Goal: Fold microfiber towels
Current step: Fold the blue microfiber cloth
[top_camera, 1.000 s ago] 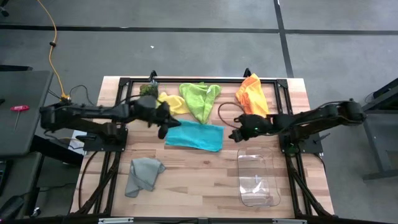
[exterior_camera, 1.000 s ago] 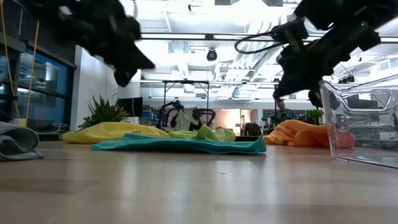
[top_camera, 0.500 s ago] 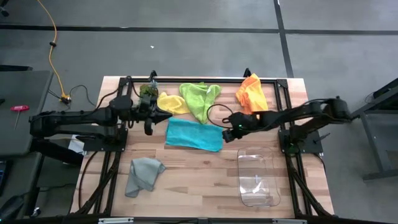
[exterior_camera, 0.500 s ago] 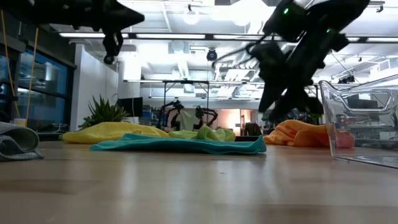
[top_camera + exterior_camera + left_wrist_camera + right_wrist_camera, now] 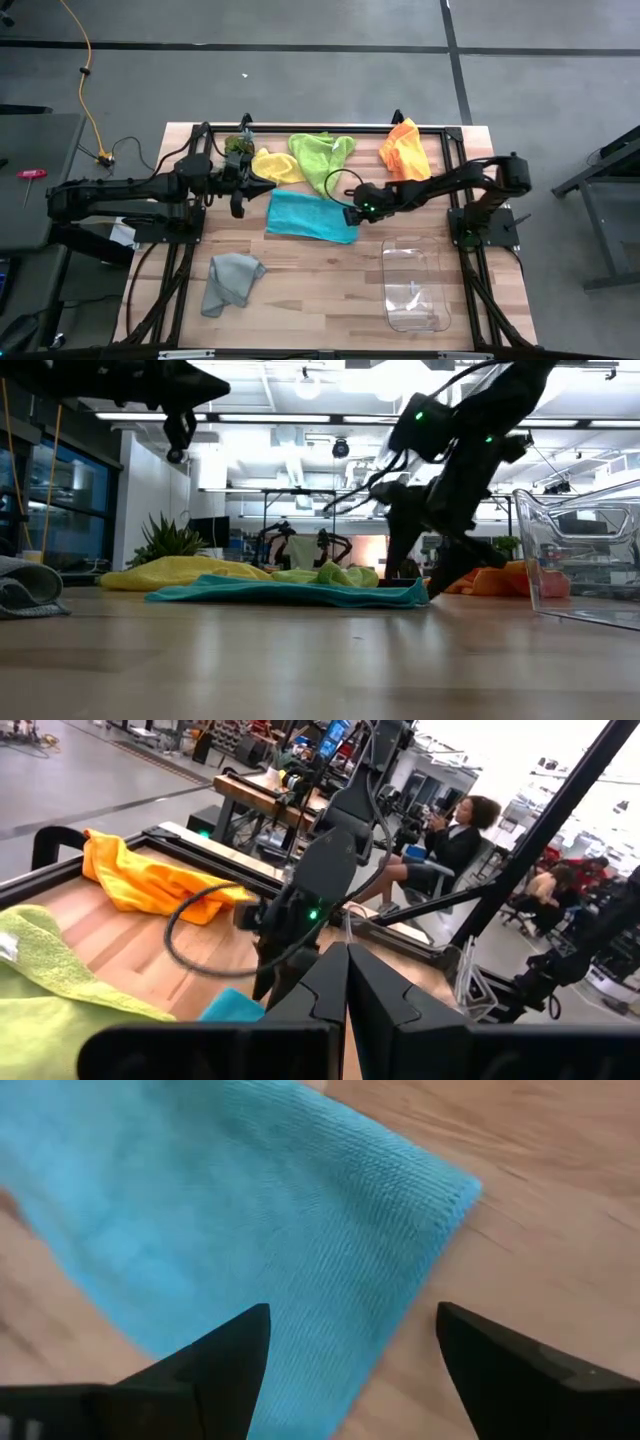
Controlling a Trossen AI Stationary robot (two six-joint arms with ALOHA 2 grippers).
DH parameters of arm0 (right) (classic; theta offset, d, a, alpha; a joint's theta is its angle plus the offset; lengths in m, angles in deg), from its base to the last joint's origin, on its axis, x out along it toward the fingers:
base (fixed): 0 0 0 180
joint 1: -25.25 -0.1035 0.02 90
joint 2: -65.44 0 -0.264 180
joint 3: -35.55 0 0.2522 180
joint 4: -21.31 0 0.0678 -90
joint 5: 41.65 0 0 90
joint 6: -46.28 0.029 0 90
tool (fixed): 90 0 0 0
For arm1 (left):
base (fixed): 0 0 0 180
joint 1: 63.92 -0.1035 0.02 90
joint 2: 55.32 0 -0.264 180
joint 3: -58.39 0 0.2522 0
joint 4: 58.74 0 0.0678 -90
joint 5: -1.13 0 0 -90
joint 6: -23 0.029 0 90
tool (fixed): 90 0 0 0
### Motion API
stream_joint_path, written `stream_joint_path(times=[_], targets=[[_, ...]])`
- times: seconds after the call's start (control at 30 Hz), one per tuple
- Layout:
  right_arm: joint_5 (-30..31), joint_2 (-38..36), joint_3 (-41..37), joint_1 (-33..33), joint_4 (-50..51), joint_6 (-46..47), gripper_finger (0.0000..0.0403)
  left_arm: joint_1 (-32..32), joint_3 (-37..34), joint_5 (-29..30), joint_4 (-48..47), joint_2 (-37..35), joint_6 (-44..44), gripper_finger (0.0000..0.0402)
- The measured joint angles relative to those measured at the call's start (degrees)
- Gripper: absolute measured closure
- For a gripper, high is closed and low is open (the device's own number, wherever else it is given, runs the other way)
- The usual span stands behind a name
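Right hand [image 5: 352, 211] spread wide over the teal towel [image 5: 312, 216]; left hand [image 5: 237, 203] pressed shut.
We see the right hand's fingers [image 5: 215, 1370] apart just above the teal towel's right edge, which lies flat mid-desk [image 5: 320, 280]. Our left hand hangs just off the towel's left edge, gripping nothing. We find the yellow towel [image 5: 278, 165], lime towel [image 5: 322, 160] and orange towel [image 5: 405, 150] along the far edge, the grey towel [image 5: 230, 280] front left, and a clear bin [image 5: 414, 283] front right.
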Motion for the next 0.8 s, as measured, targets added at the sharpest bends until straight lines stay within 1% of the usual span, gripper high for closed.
stream_joint_path(times=[0.1, 0.3, 0.4, 0.47, 0.57, 0.63, 0.7, 0.8], targets=[[0.2, 3.9, 3.3, 0.0, 0.8, 1.3, 0.0125, 0.0, 0.0, -0.1, -0.2, 0.0, 0.6, 0.0401], [3.0, 9.6, 11.6, -0.3, 8.2, 2.4, 0.0126, 0.0, 0.0, -2.3, -1.4, 0.0, 0.5, 0.0401], [4.2, 11.3, 15.3, -0.4, 12.6, 1.7, 0.0137, 0.0, 0.0, -3.2, -1.4, 0.0, 0.5, 0.0402], [4.8, 12.3, 16.3, -0.4, 13.6, 1.2, 0.0153, 0.0, 0.0, -3.2, -1.5, 0.0, 1.2, 0.0401], [5.6, 13.3, 16.6, -0.4, 13.6, 1.0, 0.0193, -0.1, 0.0, -3.2, -1.8, 0.0, 1.5, 0.0402], [6.7, 13.7, 16.7, -0.8, 14.2, -0.3, 0.0232, -0.1, 0.0, -3.2, -2.4, 0.0, 1.5, 0.0402], [7.7, 13.8, 16.7, -1.1, 15.7, -2.7, 0.0284, -0.1, 0.0, -3.2, -3.0, 0.0, 1.5, 0.0402], [7.9, 13.0, 16.6, -0.9, 17.7, -6.5, 0.0374, -0.1, 0.0, -3.2, -3.0, 0.0, 1.5, 0.0402]])
